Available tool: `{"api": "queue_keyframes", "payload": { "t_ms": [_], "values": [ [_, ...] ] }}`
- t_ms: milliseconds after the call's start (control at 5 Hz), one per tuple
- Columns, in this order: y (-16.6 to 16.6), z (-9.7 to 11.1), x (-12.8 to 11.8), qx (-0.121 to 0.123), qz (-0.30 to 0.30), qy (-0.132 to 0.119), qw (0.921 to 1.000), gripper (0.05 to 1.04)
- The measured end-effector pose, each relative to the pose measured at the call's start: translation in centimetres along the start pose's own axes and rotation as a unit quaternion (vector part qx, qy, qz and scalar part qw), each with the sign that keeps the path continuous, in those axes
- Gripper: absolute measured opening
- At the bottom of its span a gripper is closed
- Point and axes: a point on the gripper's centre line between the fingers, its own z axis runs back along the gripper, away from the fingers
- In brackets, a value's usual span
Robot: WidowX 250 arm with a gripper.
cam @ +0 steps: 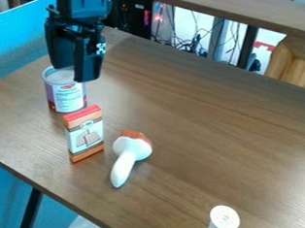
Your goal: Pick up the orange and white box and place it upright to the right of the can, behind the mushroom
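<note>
Seen at a slant from above, a brown wooden table (pixel 200 114) was spread across most of the view. At the upper left, the black robot arm (pixel 81 2) was seen hanging down from the top edge, with its gripper (pixel 75 75) pointed toward the table. The gripper's two fingers were parted, and nothing was held between them; how widely they were spread could not be judged exactly. The tips were seen just over a can (pixel 68 98), whose rim was partly hidden by them; whether it was touched could not be told.

The can, wrapped in a pale label, was set upright on the table's left side. In front of it, an orange and white box (pixel 87 135) was stood on end. Just to the right of the box, a white mushroom-shaped object (pixel 133 148) with an orange-brown top was laid down. At the bottom edge, a white cylinder (pixel 224 221) was partly cut off.
</note>
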Motion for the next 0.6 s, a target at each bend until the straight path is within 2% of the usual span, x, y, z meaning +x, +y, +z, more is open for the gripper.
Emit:
{"api": "queue_keyframes", "payload": {
  "t_ms": [200,400,600],
  "values": [
    [0.0,-0.7,0.0,-0.006,0.004,0.012,0.9999,1.000],
    [0.6,-1.3,0.1,0.010,0.018,0.021,0.9996,1.000],
    [0.7,-2.5,0.4,0.016,0.024,0.046,0.9985,1.000]
  ]
}}
